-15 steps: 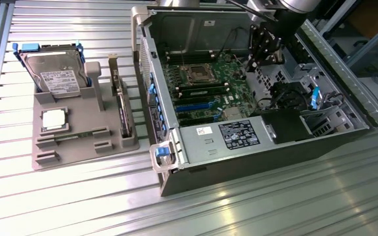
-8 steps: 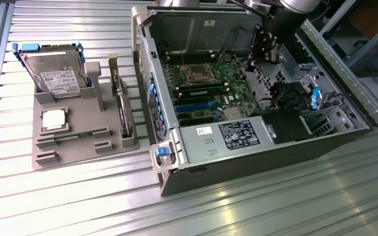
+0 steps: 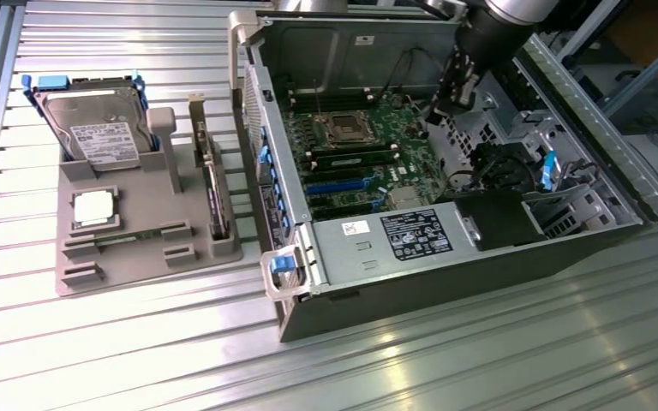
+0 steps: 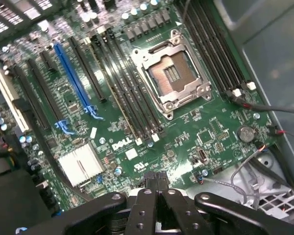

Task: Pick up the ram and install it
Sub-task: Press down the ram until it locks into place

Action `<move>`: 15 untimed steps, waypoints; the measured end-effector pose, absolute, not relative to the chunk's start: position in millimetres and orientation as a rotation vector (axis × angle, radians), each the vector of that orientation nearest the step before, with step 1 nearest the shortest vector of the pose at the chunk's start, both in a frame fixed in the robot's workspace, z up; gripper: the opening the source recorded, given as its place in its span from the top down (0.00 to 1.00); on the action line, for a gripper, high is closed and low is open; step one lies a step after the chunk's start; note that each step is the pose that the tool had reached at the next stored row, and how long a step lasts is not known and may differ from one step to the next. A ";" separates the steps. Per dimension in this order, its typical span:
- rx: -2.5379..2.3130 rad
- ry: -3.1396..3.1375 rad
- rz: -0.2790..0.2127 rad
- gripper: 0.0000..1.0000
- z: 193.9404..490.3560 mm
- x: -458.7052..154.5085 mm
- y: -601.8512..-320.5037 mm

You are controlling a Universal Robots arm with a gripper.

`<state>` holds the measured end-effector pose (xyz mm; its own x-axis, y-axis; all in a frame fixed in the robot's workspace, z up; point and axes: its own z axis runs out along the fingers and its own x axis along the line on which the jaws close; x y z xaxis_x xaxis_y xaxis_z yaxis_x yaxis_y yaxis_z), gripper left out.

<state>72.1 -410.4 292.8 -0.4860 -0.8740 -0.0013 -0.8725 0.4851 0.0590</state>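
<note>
The ram [image 3: 355, 157] is a thin green stick standing edge-up in a memory slot of the motherboard [image 3: 403, 120], just beside the empty CPU socket [image 3: 341, 128]. In the wrist view the ram [image 4: 118, 100] appears as a narrow line among the black slots next to the CPU socket [image 4: 170, 73]. My gripper [image 3: 451, 96] hangs over the motherboard's edge on the exterior view's right, apart from the stick. The wrist view has my gripper [image 4: 157, 180] with its fingers pressed together and nothing between them.
The open computer case [image 3: 306, 300] lies on a slatted metal table [image 3: 134, 360], with a power supply [image 3: 403, 235] and loose cables [image 4: 269, 108] inside. A grey tray [image 3: 100, 265] on the exterior view's left holds a hard drive [image 3: 100, 133], a silver CPU chip [image 3: 95, 208] and an upright expansion card [image 3: 215, 193].
</note>
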 end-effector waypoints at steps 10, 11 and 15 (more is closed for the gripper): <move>1.144 -2.903 -0.086 0.90 291.8 72.1 -410.4; 1.120 -2.912 -0.087 0.90 291.7 72.1 -410.4; 0.944 -2.978 -0.088 0.90 291.6 72.1 -410.4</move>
